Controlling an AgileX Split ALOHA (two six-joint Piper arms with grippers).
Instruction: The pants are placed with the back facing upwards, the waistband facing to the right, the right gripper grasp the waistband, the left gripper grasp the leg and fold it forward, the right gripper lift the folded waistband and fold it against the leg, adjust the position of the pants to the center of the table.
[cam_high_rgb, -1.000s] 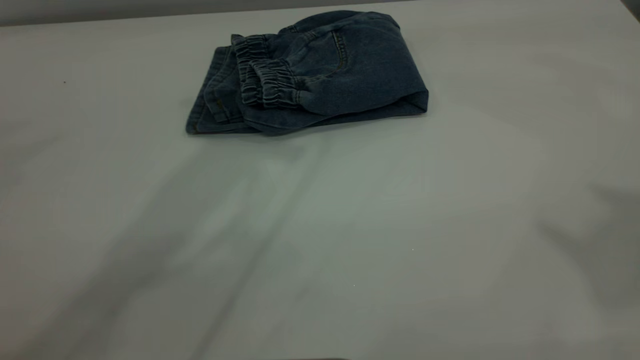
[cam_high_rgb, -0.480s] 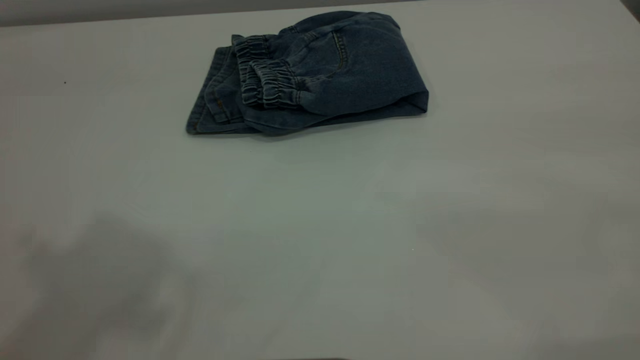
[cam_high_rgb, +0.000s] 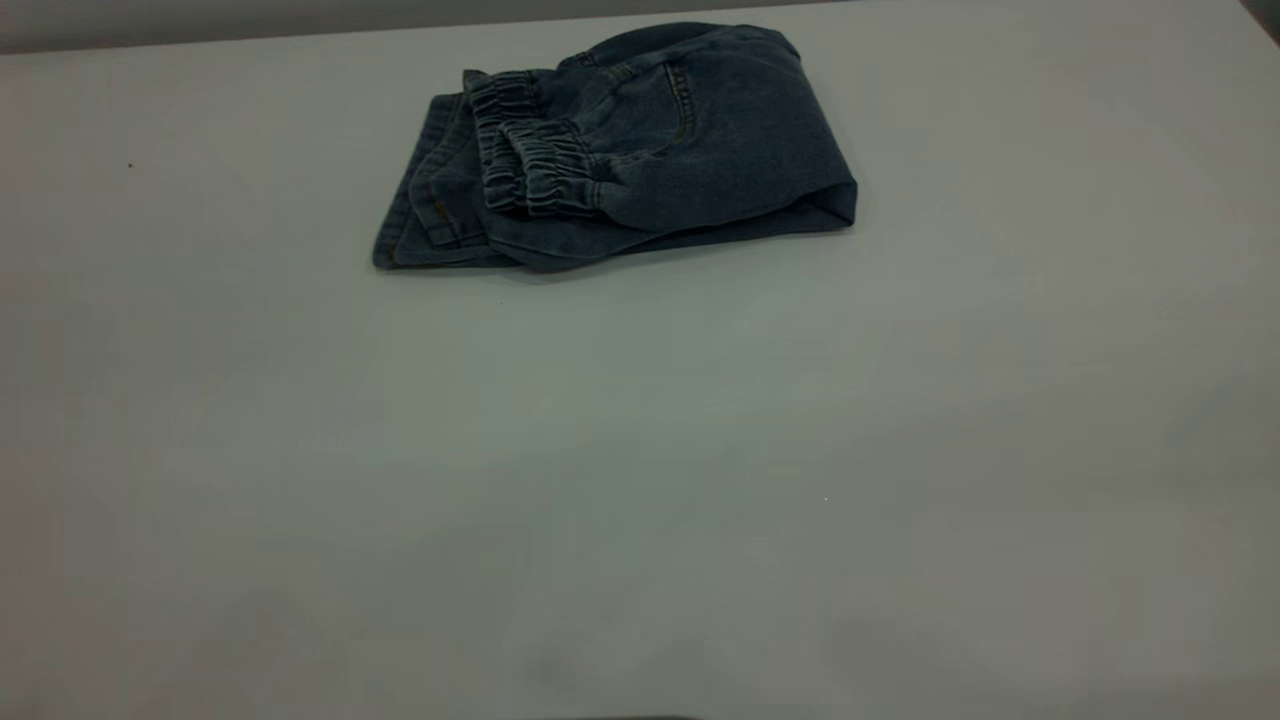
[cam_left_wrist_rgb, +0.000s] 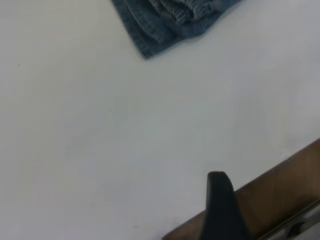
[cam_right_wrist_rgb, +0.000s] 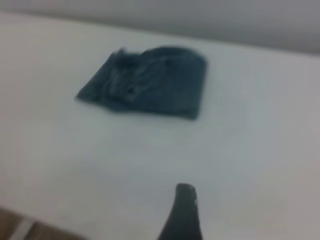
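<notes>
The pants (cam_high_rgb: 640, 150) lie folded in a compact bundle at the far middle of the table (cam_high_rgb: 640, 450). The gathered waistband (cam_high_rgb: 530, 165) rests on top, turned to the left, and the leg hems (cam_high_rgb: 420, 235) stick out under it at the left. Neither gripper shows in the exterior view. Only a black tip of the left gripper (cam_left_wrist_rgb: 218, 200) appears in its wrist view, over the table's near edge and far from the pants (cam_left_wrist_rgb: 165, 25). The right gripper (cam_right_wrist_rgb: 184, 210) likewise shows as one black tip, well away from the pants (cam_right_wrist_rgb: 150, 82).
A brown wooden strip (cam_left_wrist_rgb: 280, 195) runs along the table's edge beside the left gripper. A grey wall (cam_high_rgb: 300, 15) stands behind the table's far edge, close behind the pants.
The dark arm shadows on the near half of the table have faded away toward the front edge. The pants have not moved.
</notes>
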